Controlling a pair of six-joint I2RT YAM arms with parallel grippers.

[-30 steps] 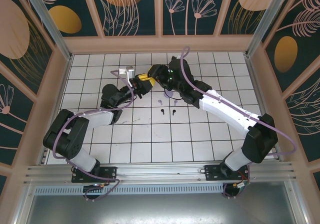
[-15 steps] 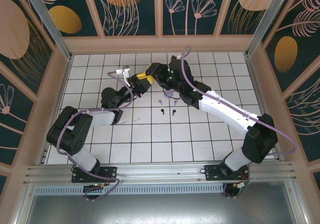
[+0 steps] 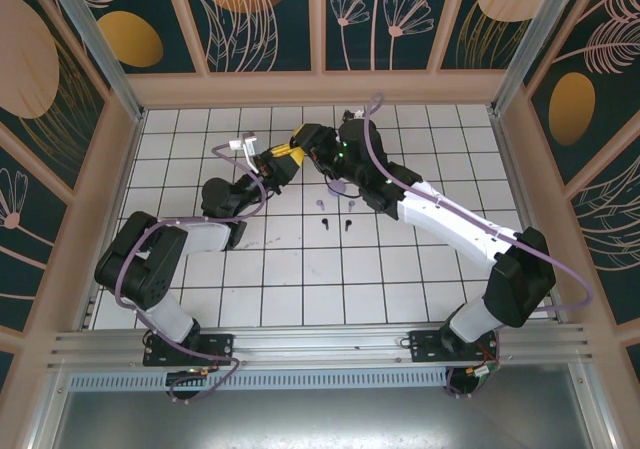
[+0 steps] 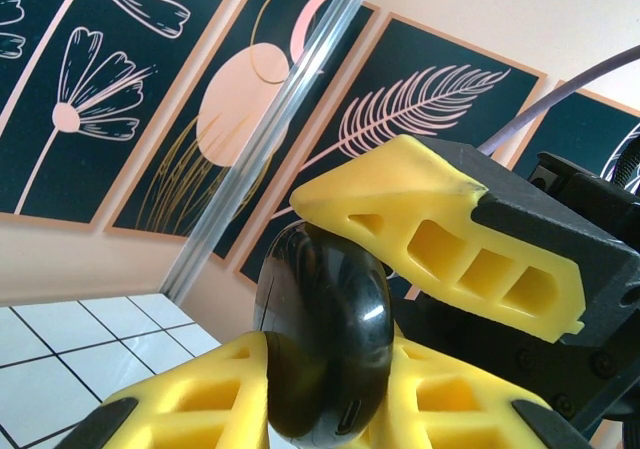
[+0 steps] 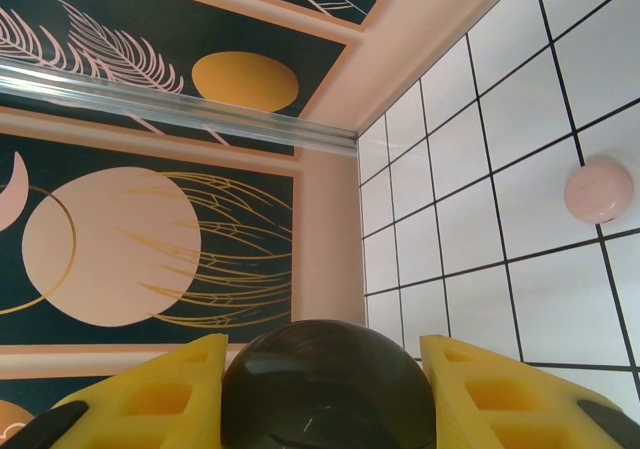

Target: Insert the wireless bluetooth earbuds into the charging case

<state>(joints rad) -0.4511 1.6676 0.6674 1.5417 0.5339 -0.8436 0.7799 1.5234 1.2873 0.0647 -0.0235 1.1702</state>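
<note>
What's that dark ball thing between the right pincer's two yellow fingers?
A round black charging case, pressed against both yellow fingers of the right pincer. The right wrist view shows it.

The left arm (image 3: 188, 236) and the right arm (image 3: 450, 219) both have white middle parts and fat black joints, a thin purple cable (image 3: 368, 129) runs along each, and the jaws are bright yellow with holes cut in them.
</note>
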